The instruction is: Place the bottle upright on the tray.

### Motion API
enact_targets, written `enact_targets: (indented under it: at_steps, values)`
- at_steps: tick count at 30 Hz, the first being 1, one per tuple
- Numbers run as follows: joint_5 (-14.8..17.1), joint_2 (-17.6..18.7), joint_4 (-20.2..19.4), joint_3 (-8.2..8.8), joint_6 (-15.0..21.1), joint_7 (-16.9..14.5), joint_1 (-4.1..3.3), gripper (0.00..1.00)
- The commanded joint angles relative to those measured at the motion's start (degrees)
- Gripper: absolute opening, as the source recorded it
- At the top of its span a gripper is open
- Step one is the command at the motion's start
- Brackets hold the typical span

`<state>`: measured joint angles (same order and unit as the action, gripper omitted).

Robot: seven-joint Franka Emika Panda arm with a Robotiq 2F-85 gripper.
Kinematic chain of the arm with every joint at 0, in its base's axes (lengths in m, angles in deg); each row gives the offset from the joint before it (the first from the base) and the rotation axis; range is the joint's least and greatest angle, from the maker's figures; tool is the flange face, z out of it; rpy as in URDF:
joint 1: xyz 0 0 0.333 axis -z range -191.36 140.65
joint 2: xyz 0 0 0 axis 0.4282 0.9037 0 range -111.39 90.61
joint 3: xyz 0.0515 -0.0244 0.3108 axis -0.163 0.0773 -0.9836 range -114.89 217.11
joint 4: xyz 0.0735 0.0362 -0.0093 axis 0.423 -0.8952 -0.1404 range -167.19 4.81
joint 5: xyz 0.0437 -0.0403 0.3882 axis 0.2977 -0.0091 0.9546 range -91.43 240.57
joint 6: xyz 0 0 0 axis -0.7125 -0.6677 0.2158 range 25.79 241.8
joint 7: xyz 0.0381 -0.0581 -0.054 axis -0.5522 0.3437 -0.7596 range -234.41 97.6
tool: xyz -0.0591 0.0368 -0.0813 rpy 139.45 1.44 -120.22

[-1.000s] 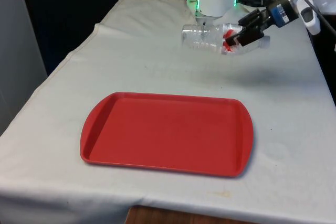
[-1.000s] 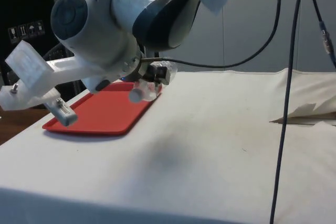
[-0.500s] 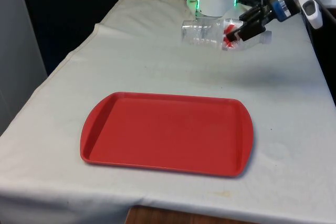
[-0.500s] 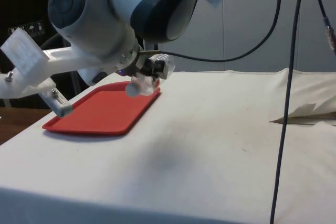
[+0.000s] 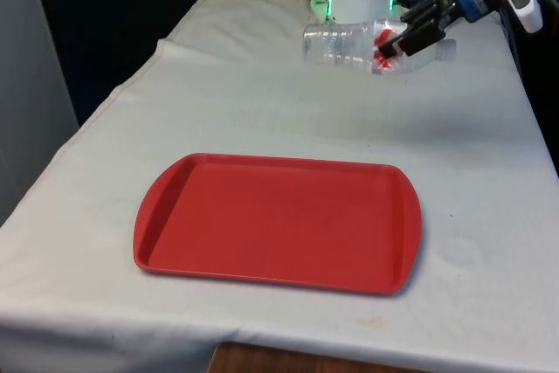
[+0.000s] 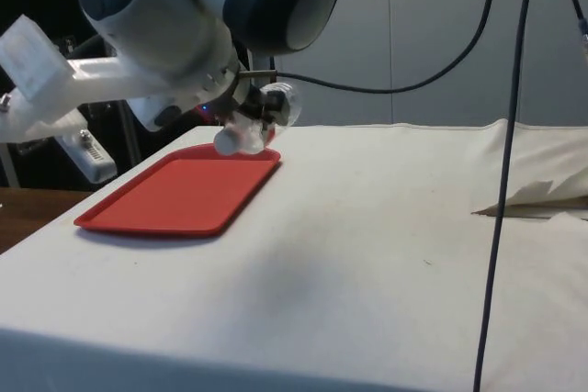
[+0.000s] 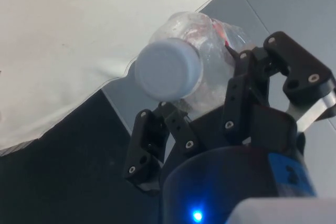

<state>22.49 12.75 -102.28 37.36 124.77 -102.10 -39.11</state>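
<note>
A clear plastic bottle (image 5: 349, 44) with a red label and a white cap hangs on its side in the air, above the table's far end. My black gripper (image 5: 409, 38) is shut on the bottle near its neck. From the side, the bottle (image 6: 262, 117) sits under the wrist with its cap (image 6: 229, 140) pointing down towards the camera. In the wrist view the white cap (image 7: 168, 71) faces the camera, with the fingers (image 7: 251, 80) clamped on either side of the bottle. The red tray (image 5: 278, 220) lies flat near the table's front edge, well apart from the gripper.
The white cloth (image 5: 262, 102) covers the table between the tray and the gripper. In the side view a black cable (image 6: 501, 172) hangs down at the right, and the cloth is bunched up at the right edge (image 6: 533, 195).
The gripper has lifted the bottle higher and carried it slightly towards the table's far end. The bottle has stayed on its side in the grip. The tray has not moved.
</note>
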Motion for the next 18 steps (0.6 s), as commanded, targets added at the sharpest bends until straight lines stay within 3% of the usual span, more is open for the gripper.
enact_targets:
  at_steps: [1,5,6,7,15,16,18]
  values:
    - [0.52,-0.34,0.00,-0.11,0.17,-0.34,0.17,0.33]
    - [0.92,-0.69,0.11,-0.11,0.63,-0.29,0.34,0.33]
    - [0.34,-0.40,0.17,0.00,0.11,0.00,0.06,0.33]
    - [1.03,-0.74,0.11,-0.11,0.86,-0.23,0.40,0.33]
    - [2.12,-1.32,-0.17,-0.06,3.55,0.69,1.09,0.33]
    - [1.72,-0.80,0.23,0.06,2.52,0.69,0.74,0.33]
    - [2.41,-1.43,-0.23,-0.06,4.13,0.86,1.20,0.33]
